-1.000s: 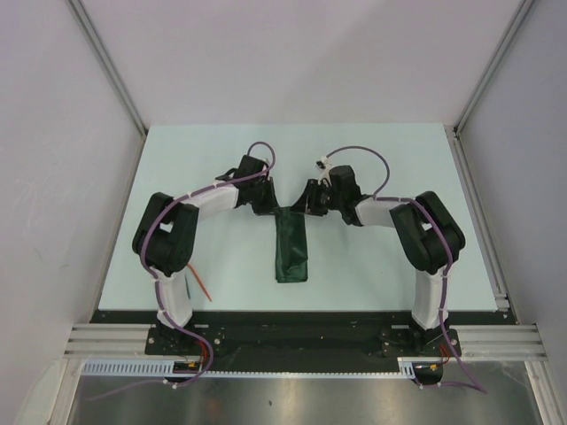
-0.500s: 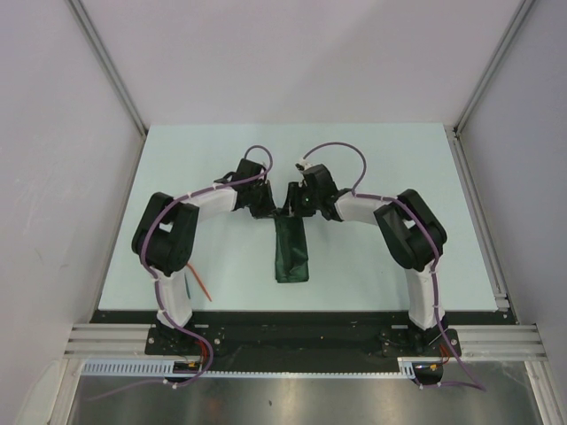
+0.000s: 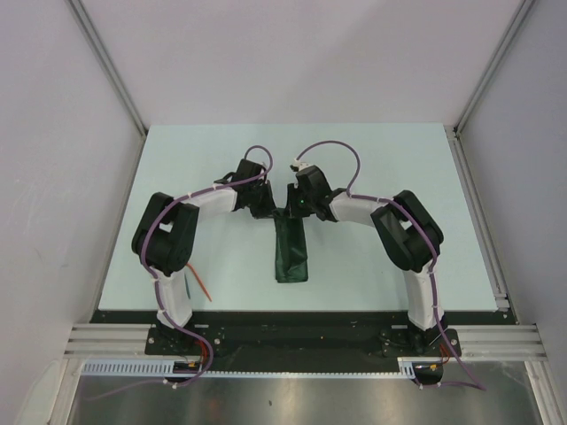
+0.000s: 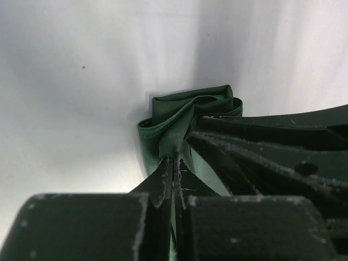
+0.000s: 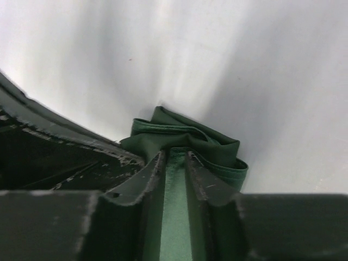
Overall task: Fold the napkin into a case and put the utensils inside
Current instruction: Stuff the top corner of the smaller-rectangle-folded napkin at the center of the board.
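The dark green napkin (image 3: 291, 251) lies mid-table as a narrow long strip running toward me. Both grippers meet at its far end. My left gripper (image 3: 272, 211) is shut on that end's cloth, which bunches in front of its fingertips in the left wrist view (image 4: 187, 111). My right gripper (image 3: 295, 210) is shut on the same end from the other side, with cloth between its fingers in the right wrist view (image 5: 176, 190). The orange-red utensil (image 3: 203, 285) lies by the left arm's base. A thin teal sliver (image 3: 188, 285) shows beside it, mostly hidden.
The pale table top (image 3: 381, 168) is bounded by grey walls left, right and back. A black rail (image 3: 301, 316) runs along the near edge by both arm bases.
My right gripper has moved left toward the left gripper, bringing the napkin's far end together and narrowing it. The left arm has barely moved.
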Robot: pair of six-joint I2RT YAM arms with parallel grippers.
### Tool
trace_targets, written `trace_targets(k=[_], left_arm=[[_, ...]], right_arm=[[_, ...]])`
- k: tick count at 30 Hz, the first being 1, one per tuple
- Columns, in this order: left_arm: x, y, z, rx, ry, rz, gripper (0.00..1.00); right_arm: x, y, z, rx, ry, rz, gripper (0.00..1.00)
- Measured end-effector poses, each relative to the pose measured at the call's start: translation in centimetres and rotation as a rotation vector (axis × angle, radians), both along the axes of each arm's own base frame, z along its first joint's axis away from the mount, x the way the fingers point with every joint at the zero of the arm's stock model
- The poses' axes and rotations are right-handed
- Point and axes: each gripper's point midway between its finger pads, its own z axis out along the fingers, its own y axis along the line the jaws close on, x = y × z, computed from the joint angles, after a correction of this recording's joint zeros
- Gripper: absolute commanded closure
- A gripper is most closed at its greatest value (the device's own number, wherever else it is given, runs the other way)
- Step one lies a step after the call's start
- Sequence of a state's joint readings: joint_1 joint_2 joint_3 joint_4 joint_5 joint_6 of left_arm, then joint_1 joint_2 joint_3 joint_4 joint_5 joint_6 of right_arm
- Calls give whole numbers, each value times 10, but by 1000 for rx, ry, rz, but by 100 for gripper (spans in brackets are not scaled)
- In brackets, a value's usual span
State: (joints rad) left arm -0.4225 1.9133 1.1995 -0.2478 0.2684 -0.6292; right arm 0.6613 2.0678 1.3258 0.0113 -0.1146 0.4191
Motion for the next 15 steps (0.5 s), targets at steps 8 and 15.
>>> trace_targets(k=[8,15], left_arm=[[0,0,0,-1,0,0,100],[-1,-1,0,-5,2,-4,100]], right_arm=[[2,-3,-2,-18,-3,-5,100],[-1,-7,2,-12,8,-1,100]])
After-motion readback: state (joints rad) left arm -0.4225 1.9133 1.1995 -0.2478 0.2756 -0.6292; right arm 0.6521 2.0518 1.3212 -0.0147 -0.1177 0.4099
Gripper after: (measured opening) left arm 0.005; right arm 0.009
